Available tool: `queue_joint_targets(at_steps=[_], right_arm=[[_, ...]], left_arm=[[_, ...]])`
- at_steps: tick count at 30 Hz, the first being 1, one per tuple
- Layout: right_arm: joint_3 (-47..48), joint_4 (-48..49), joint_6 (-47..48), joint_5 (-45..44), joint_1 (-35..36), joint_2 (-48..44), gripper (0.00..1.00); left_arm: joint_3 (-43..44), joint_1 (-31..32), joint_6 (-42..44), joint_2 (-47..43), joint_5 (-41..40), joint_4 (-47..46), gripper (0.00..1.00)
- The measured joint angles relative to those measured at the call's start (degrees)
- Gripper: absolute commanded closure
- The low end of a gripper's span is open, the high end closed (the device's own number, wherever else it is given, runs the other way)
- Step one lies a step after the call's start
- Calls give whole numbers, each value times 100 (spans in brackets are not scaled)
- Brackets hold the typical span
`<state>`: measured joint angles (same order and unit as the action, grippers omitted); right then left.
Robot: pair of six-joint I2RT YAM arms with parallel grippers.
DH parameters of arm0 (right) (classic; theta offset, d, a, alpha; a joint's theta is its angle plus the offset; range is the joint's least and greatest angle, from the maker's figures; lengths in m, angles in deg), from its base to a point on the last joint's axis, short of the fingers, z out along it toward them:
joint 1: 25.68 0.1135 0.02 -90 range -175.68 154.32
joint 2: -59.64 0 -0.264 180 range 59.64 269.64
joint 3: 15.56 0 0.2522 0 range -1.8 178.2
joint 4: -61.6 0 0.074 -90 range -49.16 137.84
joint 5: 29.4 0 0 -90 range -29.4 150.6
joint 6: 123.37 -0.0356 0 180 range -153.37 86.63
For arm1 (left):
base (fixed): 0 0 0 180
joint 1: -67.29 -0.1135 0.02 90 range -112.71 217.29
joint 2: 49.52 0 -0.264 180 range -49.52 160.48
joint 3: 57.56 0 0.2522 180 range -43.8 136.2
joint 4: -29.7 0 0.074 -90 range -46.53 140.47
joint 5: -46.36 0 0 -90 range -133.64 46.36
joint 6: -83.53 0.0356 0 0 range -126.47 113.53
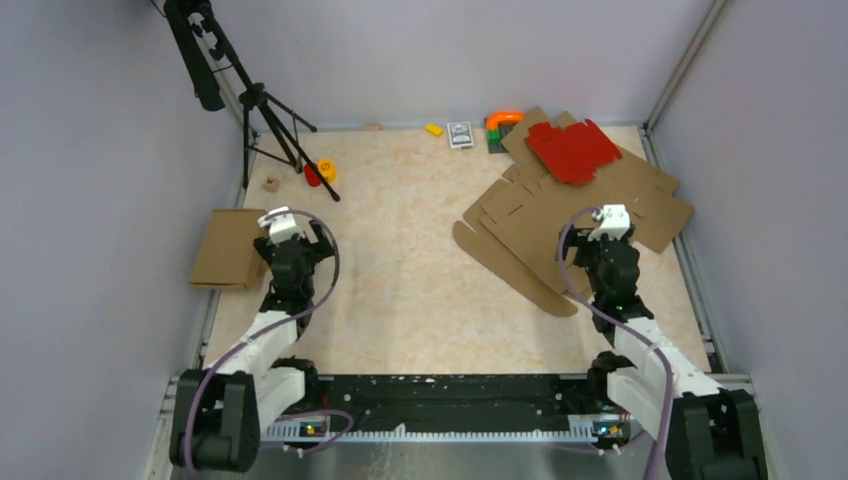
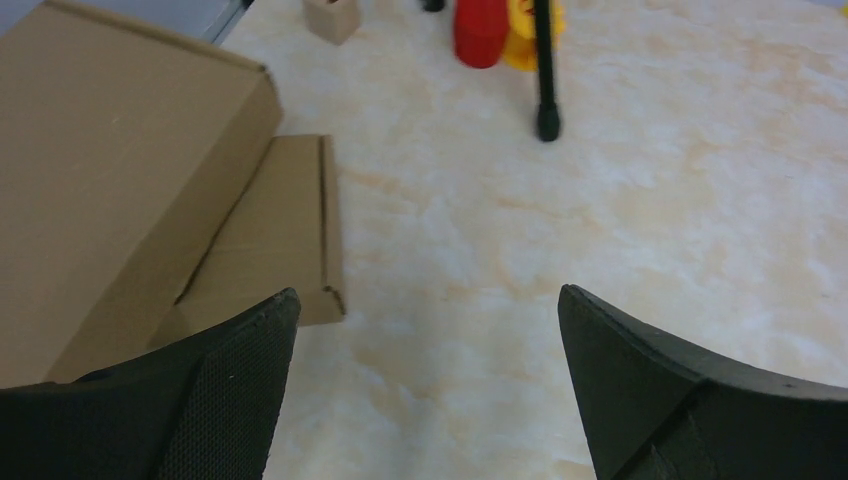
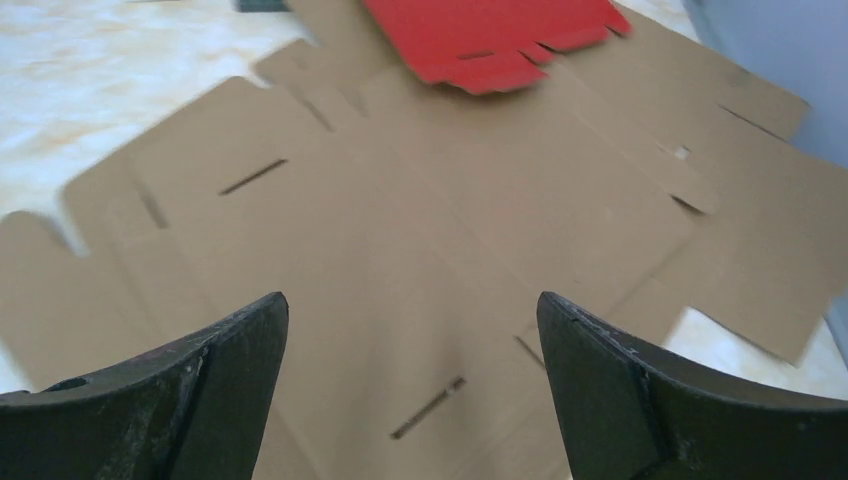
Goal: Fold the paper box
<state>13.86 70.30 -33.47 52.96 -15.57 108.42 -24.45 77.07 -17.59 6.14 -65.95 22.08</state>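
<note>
Right gripper (image 3: 412,300) overhangs paper box (image 3: 400,230) on marbled, grey-walled table (image 3: 100,40).

1. A beige, marbled tabletop (image 1: 400,260) forms the floor of the enclosure.
2. It is closed in by a plain pale lilac-grey back wall (image 1: 430,50), a matching left wall (image 1: 80,200) and right wall (image 1: 780,150).
3. A silver metal corner post (image 1: 682,65) rises at the back right.
4. A black tripod (image 1: 262,110) stands at the back left, its feet on the tabletop.
5. The light is soft and even, and the shadows are faint.
</note>
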Motion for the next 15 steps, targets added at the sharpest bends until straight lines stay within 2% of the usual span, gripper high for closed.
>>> queue_joint_targets(at_steps=[2,5,9,12,14,15], right_arm=[[-120,348,-46,26,-391,243,10],[-284,1047,-111,22,-647,835,13],[-780,2636,-90,-7,-662,2037,18],[-839,3633,0,4,-667,3121,15],[-850,3849,13,-9,-680,3423,16],[-850,3989,13,-37,-688,3453,18]], left_arm=[[-352,-675,-28,306,289,-745,5],[-570,-1235,-57,1154,605,-1530,5],[-332,-1314,201,1792,1075,-1674,7],[37,-1307,363,2068,1217,-1766,7],[103,-1307,481,2415,1316,-2437,7],[26,-1307,533,2597,1344,-2865,10]])
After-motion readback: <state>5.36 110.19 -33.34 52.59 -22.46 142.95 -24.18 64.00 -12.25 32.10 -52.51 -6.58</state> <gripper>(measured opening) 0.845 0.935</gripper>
